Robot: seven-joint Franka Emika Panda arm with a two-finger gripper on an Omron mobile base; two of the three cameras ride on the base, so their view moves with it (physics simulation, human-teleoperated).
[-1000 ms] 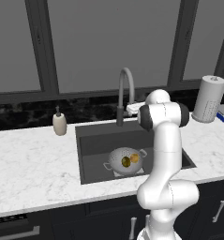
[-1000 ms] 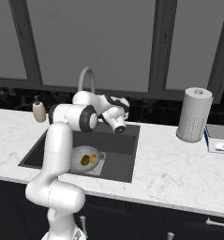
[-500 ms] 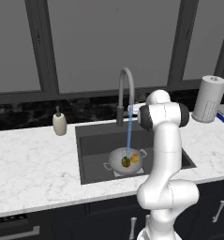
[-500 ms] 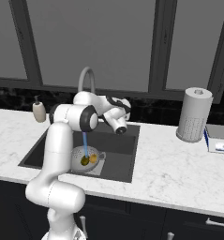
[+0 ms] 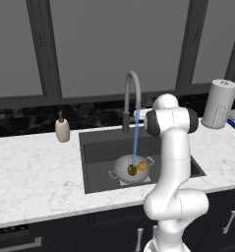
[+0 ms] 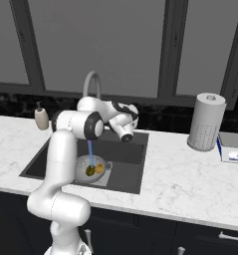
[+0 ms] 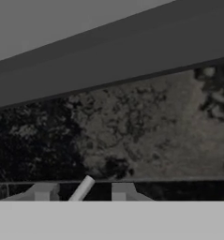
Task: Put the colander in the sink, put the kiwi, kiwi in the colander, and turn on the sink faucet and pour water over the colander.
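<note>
A: Why's the colander (image 5: 132, 169) sitting mid-sink (image 5: 94, 162)?
B: It's catching the water (image 5: 135, 140) falling from the faucet (image 5: 131, 98). Claw (image 7: 80, 191) is hanging by the lever, narrow gap; can't tell if it's gripping.
A: Count?
B: 2 kiwis (image 5: 136, 168) lying inside, 1 colander, 1 stream. Looking near done, imo.

From my feed: colander (image 5: 131, 170) sits in the sink (image 5: 97, 162) with both kiwis (image 5: 136, 168) inside, faucet (image 5: 132, 98) behind, soap bottle (image 5: 62, 129) left, paper towel (image 5: 219, 104) right on the bench (image 5: 30, 172).
</note>
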